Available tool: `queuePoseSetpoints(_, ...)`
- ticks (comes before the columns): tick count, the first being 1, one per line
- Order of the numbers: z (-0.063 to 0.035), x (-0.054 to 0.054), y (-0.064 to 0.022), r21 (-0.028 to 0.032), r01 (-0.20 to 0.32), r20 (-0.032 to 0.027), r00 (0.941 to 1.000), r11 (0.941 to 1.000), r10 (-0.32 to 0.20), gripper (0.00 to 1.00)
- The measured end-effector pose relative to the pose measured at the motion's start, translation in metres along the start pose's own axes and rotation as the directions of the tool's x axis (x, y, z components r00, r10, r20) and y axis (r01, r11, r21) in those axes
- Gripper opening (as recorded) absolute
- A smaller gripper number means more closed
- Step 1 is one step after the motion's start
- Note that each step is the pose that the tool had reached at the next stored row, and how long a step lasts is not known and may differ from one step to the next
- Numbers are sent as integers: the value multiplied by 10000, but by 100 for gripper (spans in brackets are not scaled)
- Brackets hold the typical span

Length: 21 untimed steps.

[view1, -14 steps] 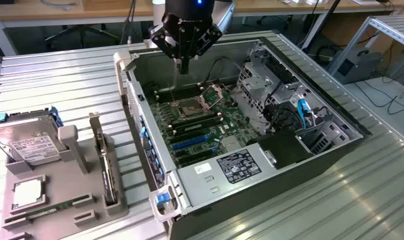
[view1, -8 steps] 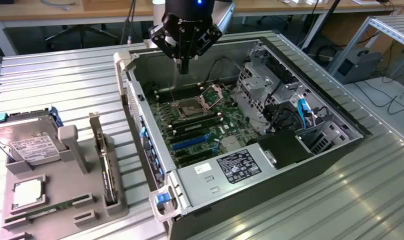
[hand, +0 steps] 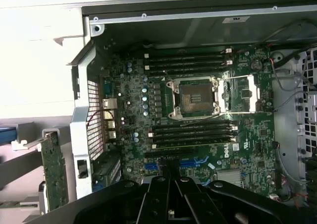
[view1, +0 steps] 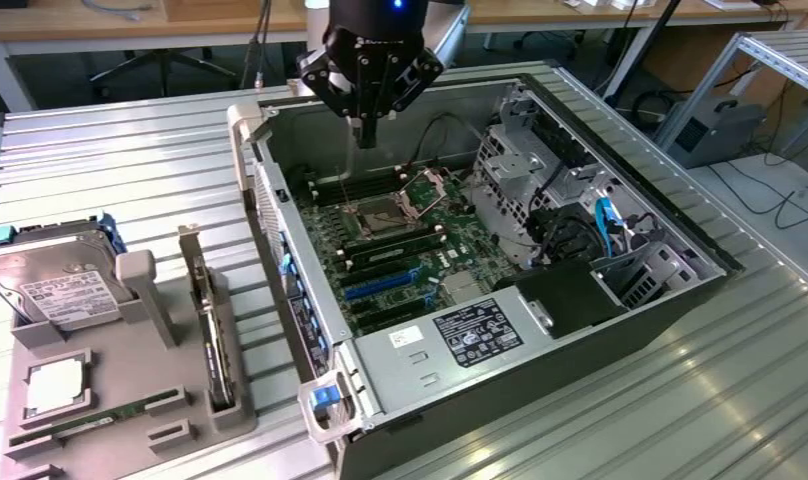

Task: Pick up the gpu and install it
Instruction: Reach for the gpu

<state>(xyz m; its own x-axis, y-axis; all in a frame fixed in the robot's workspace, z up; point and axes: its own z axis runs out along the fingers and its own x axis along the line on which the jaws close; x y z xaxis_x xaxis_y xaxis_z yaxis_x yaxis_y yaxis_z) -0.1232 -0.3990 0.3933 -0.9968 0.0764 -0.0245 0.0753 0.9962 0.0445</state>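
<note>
ribbed metal tabletop (view1: 111,170) carries an open computer case (view1: 418,400) and, toward the exterior view's left, a gray parts holder (view1: 137,400). my gripper (view1: 365,135) hangs over the far end of the case, above the motherboard (view1: 404,250) near the bare cpu socket (hand: 195,97). my fingers (hand: 163,177) are pressed together with nothing between them. the gpu (view1: 215,340) stands on edge in a slot of the holder, well apart from me, beside the hard drive (view1: 57,290) and just outside the case wall.

Ribbed metal table (view1: 111,150), wooden desks (view1: 177,25) behind
</note>
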Motion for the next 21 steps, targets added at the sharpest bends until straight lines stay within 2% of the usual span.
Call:
queuePoseSetpoints(5, -3, 85, -6, 2, 2, -1, 10000, 10000, -2, 11)
queuePoseSetpoints(21, -16, 560, -42, 1, 2, -1, 10000, 10000, -2, 11)
